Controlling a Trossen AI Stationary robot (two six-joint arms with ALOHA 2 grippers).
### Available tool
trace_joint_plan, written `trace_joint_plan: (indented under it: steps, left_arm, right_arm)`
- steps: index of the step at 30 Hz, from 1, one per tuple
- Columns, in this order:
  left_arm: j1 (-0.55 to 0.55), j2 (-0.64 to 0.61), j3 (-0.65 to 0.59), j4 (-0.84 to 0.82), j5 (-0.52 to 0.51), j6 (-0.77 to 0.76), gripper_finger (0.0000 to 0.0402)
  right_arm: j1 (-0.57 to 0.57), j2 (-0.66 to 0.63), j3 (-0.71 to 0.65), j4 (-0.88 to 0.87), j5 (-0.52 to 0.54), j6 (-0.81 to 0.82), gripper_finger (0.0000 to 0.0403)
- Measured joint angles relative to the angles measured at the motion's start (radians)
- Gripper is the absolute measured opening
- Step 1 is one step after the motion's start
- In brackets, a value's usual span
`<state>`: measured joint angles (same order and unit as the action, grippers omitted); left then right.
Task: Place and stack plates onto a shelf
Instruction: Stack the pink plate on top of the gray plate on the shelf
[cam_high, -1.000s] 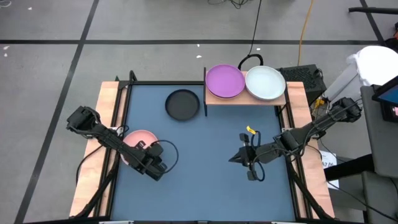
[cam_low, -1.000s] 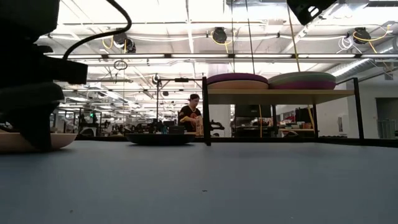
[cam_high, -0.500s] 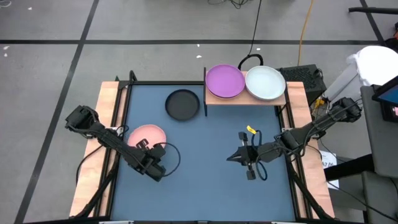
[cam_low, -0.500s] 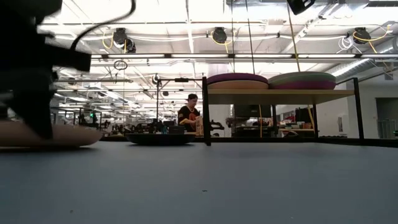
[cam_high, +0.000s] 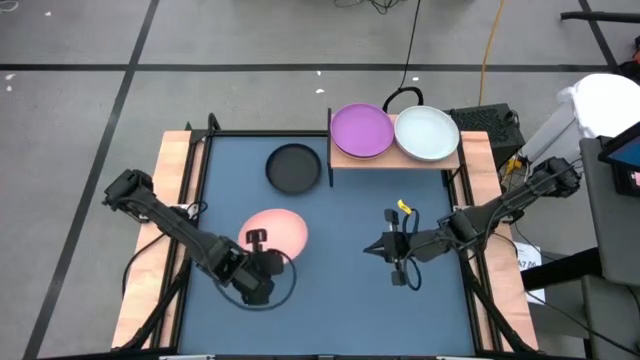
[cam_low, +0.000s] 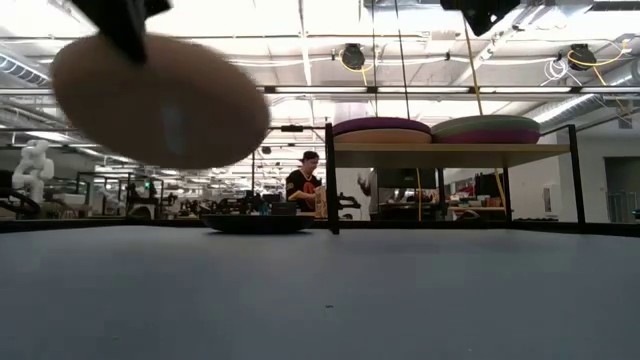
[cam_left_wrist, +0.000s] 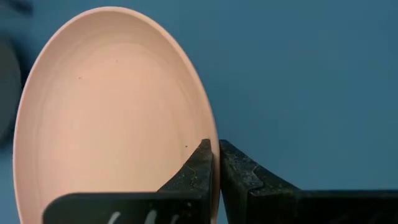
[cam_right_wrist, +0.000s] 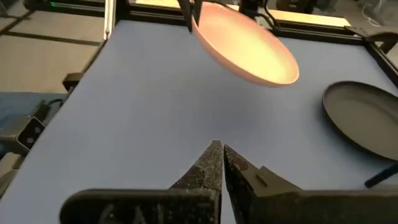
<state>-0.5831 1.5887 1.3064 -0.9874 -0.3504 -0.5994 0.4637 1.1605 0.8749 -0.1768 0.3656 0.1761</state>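
My left gripper (cam_left_wrist: 216, 155) is shut on a pink plate (cam_high: 274, 231), which it holds above the blue table's near left part; the low view shows the plate (cam_low: 160, 100) high and tilted. A dark grey plate (cam_high: 293, 167) rests on its base on the table, left of the shelf (cam_high: 395, 159). On the shelf a purple plate (cam_high: 362, 130) and a whitish plate (cam_high: 427, 133) each top a short stack. My right gripper (cam_high: 374, 249) hangs shut over the table's right half, holding nothing. My left gripper pinches the pink plate's rim (cam_left_wrist: 210, 127) between its two fingers, one on the inner face and one outside the rim. The fingers come slanting down from the table's near left. The plate is lifted clear of the table, tilted, with its free side (cam_right_wrist: 280, 71) lower.
Wooden strips (cam_high: 172, 190) edge the blue surface on both sides. A black post (cam_low: 330, 180) carries the shelf's left end. A yellow tag (cam_high: 403, 209) sits on the right arm. Beyond the table a person (cam_low: 303, 185) sits at a bench far off.
My left gripper has taken hold of the pink plate, slid it a little toward the table's right edge, then lifted it. The plate, which lay flat at the left edge, now hangs tilted and clear, farther right and nearer.
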Motion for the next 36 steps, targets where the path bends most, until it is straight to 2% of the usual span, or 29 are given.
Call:
trace_joint_plan:
  steps: [6, 12, 15, 19, 25, 30, 36]
  left_arm:
    - [0.006, 0.000, 0.065, 0.013, -0.002, 0.315, 0.0015]
    - [0.036, 0.000, 0.074, 0.110, 0.088, 0.483, 0.0015]
    - [0.038, 0.000, 0.074, 0.133, 0.142, 0.551, 0.0015]
    - [0.029, 0.000, 0.071, 0.130, 0.145, 0.570, 0.0015]
    - [0.016, 0.001, 0.070, 0.179, 0.208, 0.579, 0.0015]
    - [0.008, 0.001, 0.070, 0.197, 0.232, 0.579, 0.0015]
    - [-0.007, 0.001, 0.070, 0.204, 0.249, 0.579, 0.0015]
  right_arm:
    - [-0.005, 0.030, 0.001, 0.005, -0.056, -0.009, 0.0007]
    - [-0.027, 0.112, 0.013, 0.028, -0.135, -0.033, 0.0039]
    - [-0.036, 0.155, 0.060, 0.047, -0.175, -0.068, 0.0062]
    - [-0.037, 0.218, 0.124, 0.052, -0.240, -0.125, 0.0095]
    - [-0.044, 0.335, 0.202, 0.044, -0.238, -0.229, 0.0132]
    - [-0.046, 0.392, 0.267, 0.048, -0.237, -0.313, 0.0133]
    - [-0.046, 0.393, 0.278, 0.060, -0.239, -0.327, 0.0121]
